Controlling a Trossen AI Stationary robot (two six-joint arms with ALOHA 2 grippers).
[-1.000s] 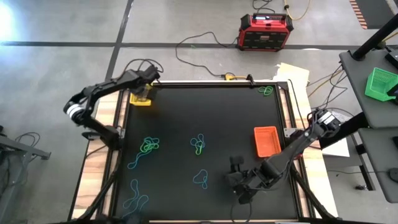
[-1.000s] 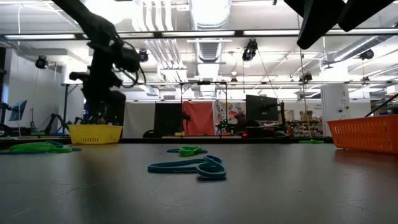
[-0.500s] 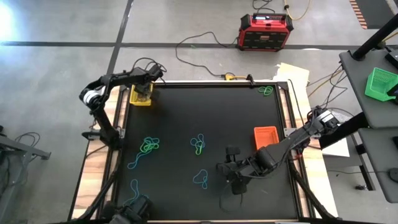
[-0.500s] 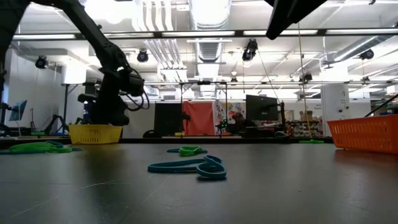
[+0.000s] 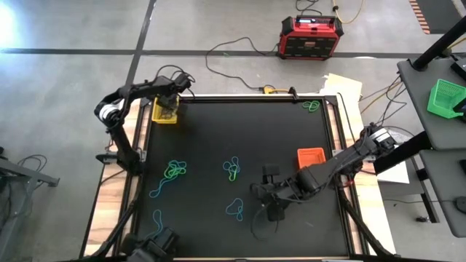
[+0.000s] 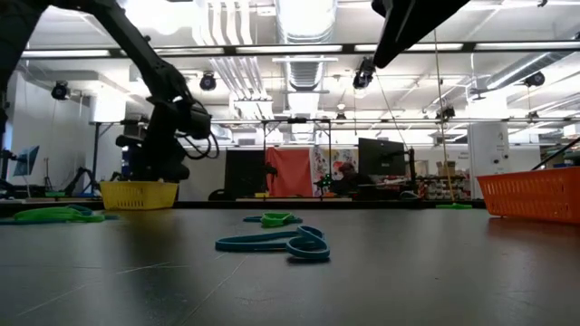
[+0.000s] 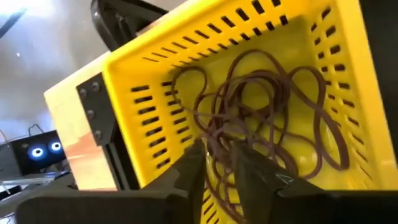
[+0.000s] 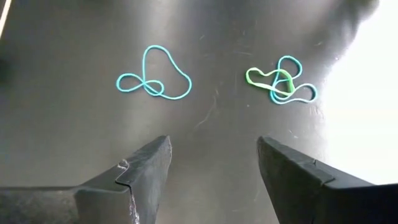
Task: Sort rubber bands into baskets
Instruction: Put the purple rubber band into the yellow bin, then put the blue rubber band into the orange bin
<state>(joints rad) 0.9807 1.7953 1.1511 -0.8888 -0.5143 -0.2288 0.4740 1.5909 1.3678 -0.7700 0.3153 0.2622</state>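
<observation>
The yellow basket (image 5: 166, 113) stands at the table's far left corner, with dark purple rubber bands (image 7: 267, 106) lying in a tangle on its floor. My left gripper (image 7: 219, 163) reaches down into it, its fingers a little apart. My right gripper (image 5: 265, 193) hangs open above the table's near middle, touching nothing. Ahead of it on the table lie a teal band (image 8: 155, 84) and a green-and-teal cluster (image 8: 281, 84). The orange basket (image 5: 311, 158) stands at the right, and the green basket (image 5: 445, 98) is on a side table. My left gripper comes slanting down from above into the yellow basket. Its fingertips (image 7: 194, 155) stand over the dark purple tangle, and strands (image 7: 217, 140) run across the narrow gap between them. Whether the fingers touch the strands, I cannot tell.
More bands lie loose on the table: a green cluster (image 5: 175, 172) and teal ones (image 5: 157, 217) at the near left, green ones (image 5: 311, 106) at the far right. A red and black box (image 5: 311, 36) and cables lie on the floor beyond the far edge.
My left gripper has sunk over the yellow basket until its fingers are down inside it. My right gripper, still open, has travelled toward the table's left edge and a little toward the far edge, above the near middle.
</observation>
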